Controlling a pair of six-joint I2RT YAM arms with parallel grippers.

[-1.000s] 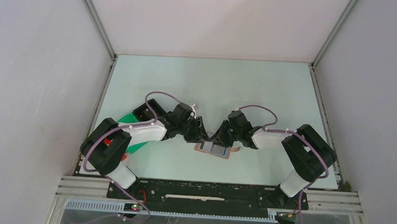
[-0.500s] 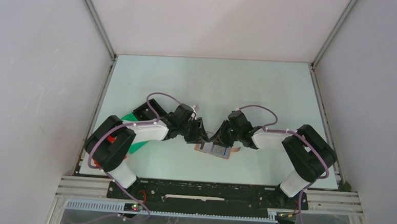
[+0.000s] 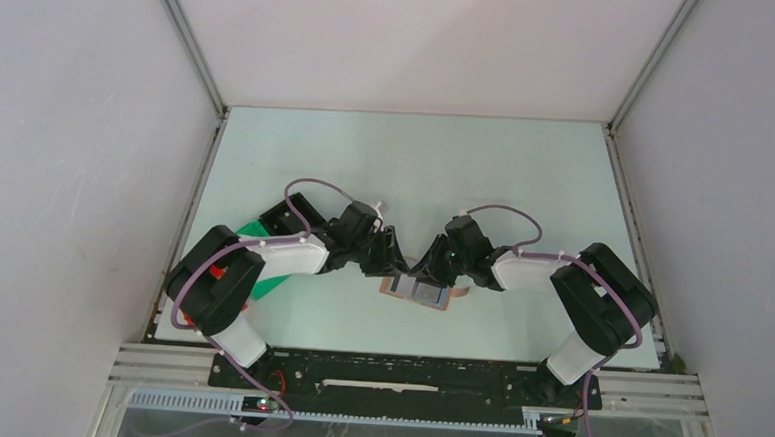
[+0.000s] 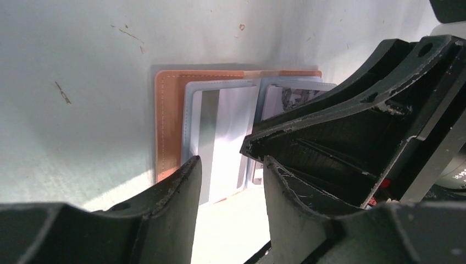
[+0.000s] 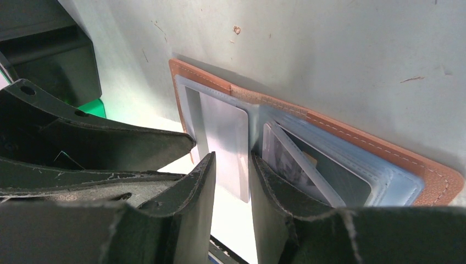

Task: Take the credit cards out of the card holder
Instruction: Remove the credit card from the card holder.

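The tan card holder (image 3: 419, 292) lies open on the table, also seen in the left wrist view (image 4: 167, 126) and the right wrist view (image 5: 340, 135). A pale blue-grey card (image 5: 222, 135) sticks out of its left sleeve (image 4: 225, 137). A printed card (image 5: 286, 159) and a black card (image 5: 329, 173) sit tilted in the right sleeves. My left gripper (image 3: 389, 270) (image 4: 229, 165) and right gripper (image 3: 423, 274) (image 5: 232, 162) both hover open over the holder. The pale card's near edge shows in the gap between each pair of fingers, not clamped.
A green bin (image 3: 261, 234), a black bin (image 3: 286, 213) and a red bin (image 3: 210, 271) stand at the left under the left arm. The two grippers nearly touch; the right fingers (image 4: 340, 132) fill the left wrist view's right side. Enclosure walls surround the table.
The left arm's elbow shifted slightly right a second ago. Both grippers stay over the open holder with hardly any movement since.
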